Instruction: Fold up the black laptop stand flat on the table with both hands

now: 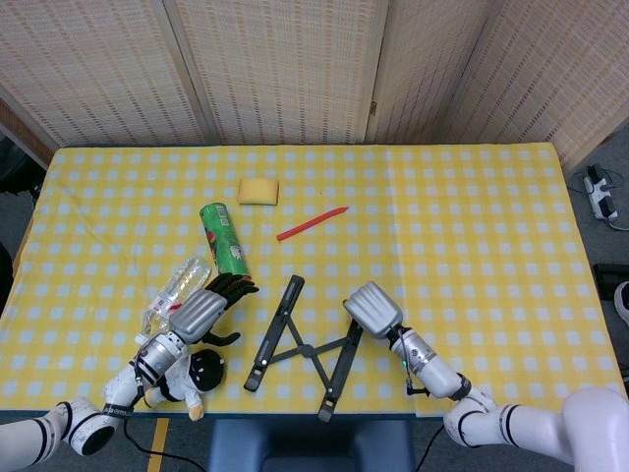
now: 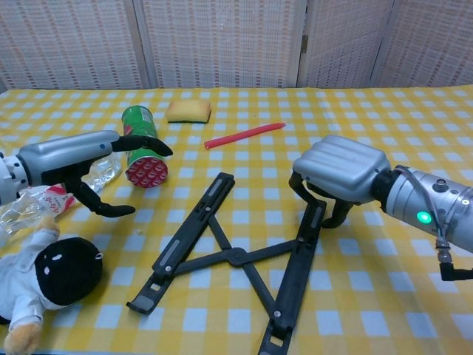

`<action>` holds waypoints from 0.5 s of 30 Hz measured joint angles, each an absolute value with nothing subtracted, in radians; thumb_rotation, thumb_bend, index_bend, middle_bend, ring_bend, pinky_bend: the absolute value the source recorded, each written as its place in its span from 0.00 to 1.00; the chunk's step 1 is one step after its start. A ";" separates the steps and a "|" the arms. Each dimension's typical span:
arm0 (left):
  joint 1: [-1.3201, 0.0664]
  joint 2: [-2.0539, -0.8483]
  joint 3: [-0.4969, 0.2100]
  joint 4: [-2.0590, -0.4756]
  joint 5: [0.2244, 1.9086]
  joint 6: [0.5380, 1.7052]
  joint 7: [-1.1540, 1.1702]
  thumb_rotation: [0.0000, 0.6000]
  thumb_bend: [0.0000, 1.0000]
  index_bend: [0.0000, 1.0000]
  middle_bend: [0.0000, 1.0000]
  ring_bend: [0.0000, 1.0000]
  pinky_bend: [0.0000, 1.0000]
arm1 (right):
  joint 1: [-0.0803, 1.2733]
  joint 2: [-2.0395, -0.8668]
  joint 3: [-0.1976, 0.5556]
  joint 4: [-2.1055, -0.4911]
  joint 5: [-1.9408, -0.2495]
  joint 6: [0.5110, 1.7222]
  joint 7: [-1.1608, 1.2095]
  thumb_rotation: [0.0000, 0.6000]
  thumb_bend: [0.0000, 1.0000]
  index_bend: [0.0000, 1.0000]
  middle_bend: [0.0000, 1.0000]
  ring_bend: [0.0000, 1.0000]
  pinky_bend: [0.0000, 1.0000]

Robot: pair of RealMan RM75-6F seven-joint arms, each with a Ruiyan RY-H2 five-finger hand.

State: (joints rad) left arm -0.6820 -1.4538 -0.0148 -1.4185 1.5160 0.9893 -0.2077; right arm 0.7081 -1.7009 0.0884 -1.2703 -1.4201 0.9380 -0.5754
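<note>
The right hand [image 2: 340,171] had its fingers curled down around the far end of the right rail of the black laptop stand [image 2: 229,256], which lay partly spread near the front edge of the table [image 1: 472,226]. The left hand [image 2: 70,159] hovered with fingers apart and holding nothing, near the front left corner. A yellow checked cloth covered the table, and woven screens [image 1: 295,69] stood behind its far edge.

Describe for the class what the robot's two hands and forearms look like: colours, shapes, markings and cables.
Both hands have ribbed silver-grey backs and black fingers: left hand, right hand. Each sits on a silver cylindrical wrist joined to a white arm. The right wrist shows a small green light and a thin black cable.
</note>
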 measured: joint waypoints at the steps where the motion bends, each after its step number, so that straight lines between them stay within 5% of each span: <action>1: -0.682 -1.453 -0.015 -1.418 1.518 0.990 -0.207 1.00 0.32 0.16 0.15 0.01 0.00 | 0.717 -1.710 0.097 -1.264 -1.415 0.934 -0.578 1.00 0.11 0.71 0.90 0.95 0.97; 11: -0.702 -1.460 -0.007 -1.357 1.589 1.010 -0.146 1.00 0.31 0.21 0.17 0.07 0.00 | 0.724 -1.665 0.109 -1.360 -1.422 0.964 -0.583 1.00 0.11 0.67 0.89 0.94 0.97; 15: -0.721 -1.485 -0.001 -1.292 1.652 1.037 -0.103 1.00 0.19 0.27 0.26 0.15 0.00 | 0.708 -1.609 0.096 -1.469 -1.449 1.001 -0.576 1.00 0.11 0.67 0.89 0.94 0.97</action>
